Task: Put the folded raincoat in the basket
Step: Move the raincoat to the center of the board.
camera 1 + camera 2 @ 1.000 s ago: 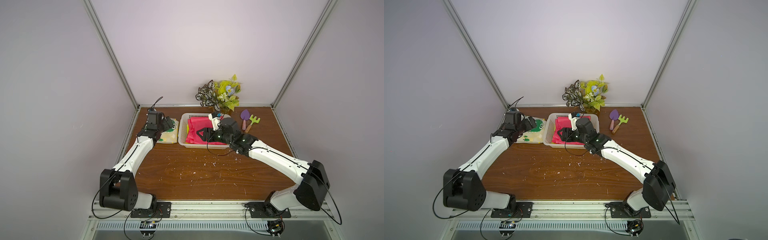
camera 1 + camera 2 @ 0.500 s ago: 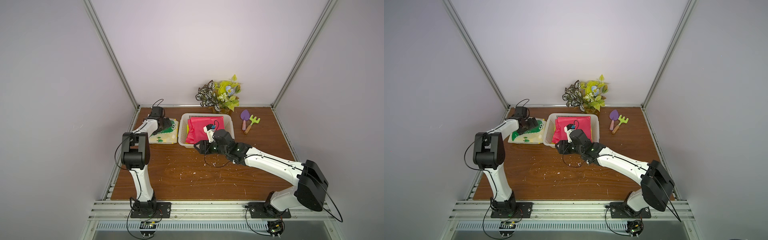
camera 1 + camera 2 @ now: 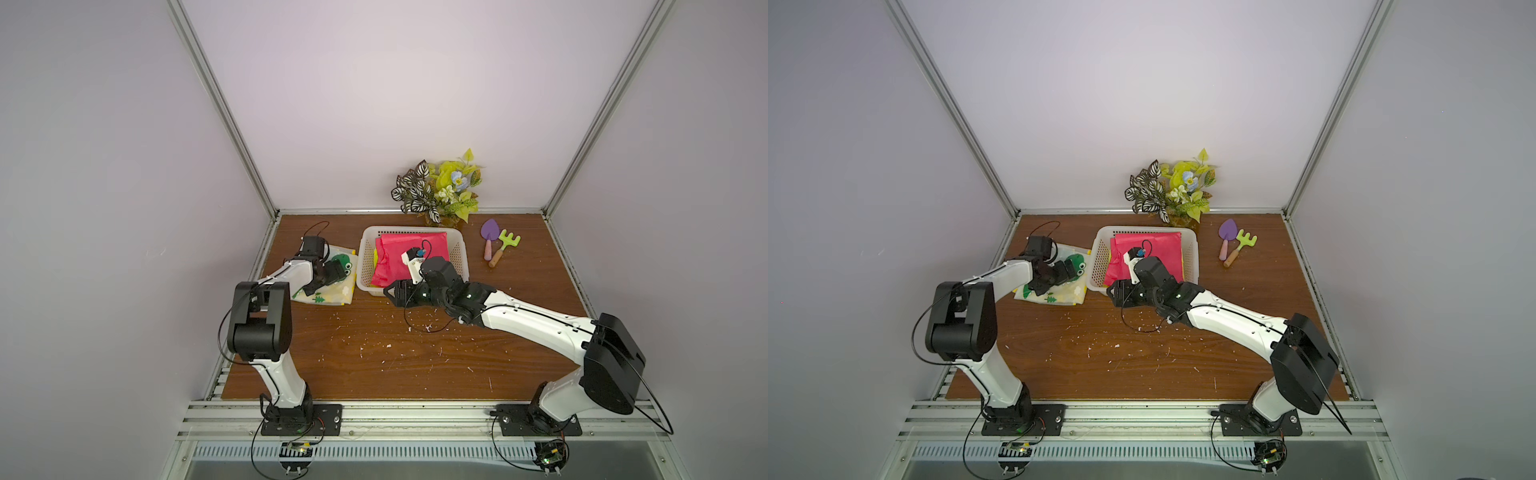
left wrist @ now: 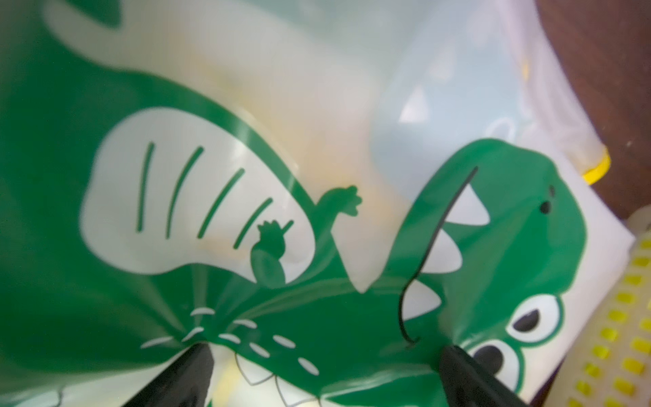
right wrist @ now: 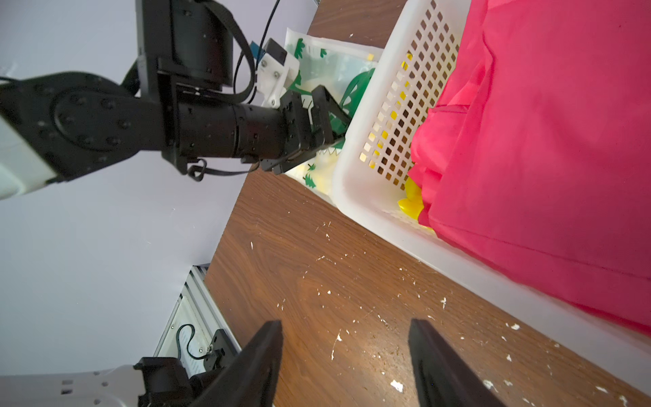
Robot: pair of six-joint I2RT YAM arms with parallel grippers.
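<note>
Basket: smooth off-white plastic, perforated. Raincoat: glossy translucent plastic film, printed. Pink garment: matt cloth. Table: wood-grain top, slight sheen.

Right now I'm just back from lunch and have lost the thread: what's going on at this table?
The left tool is wide open, its tips pressing down on the dinosaur-print raincoat, which lies folded on the table beside the basket, not yet in it. The basket already holds a red folded garment. The right tool is open and empty, over bare table in front of the basket.
</note>
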